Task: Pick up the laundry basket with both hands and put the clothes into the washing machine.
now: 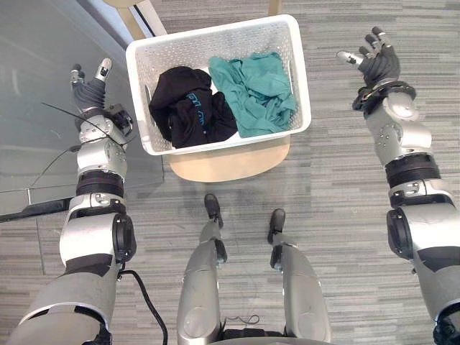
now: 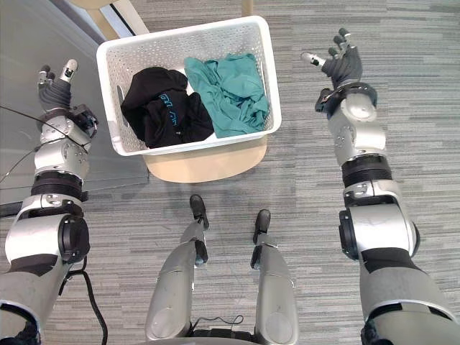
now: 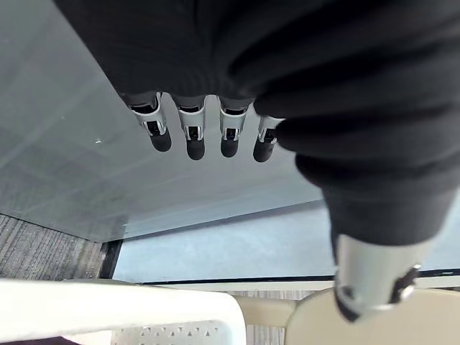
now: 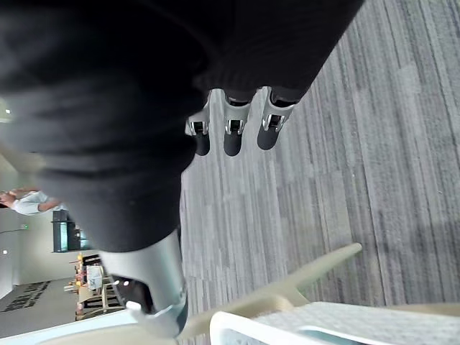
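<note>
Robot hands flank laundry basket, not touching.

Bright even light, soft shadows, faint sheen on L panel.

white laundry basket, black and teal clothes

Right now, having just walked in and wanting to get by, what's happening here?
The robot faces a white laundry basket resting on a light wooden seat, with a black garment and a teal garment inside. Its left robot hand and right robot hand are held out on either side of the basket, fingers open, touching nothing. The basket has not been picked up yet.
</note>
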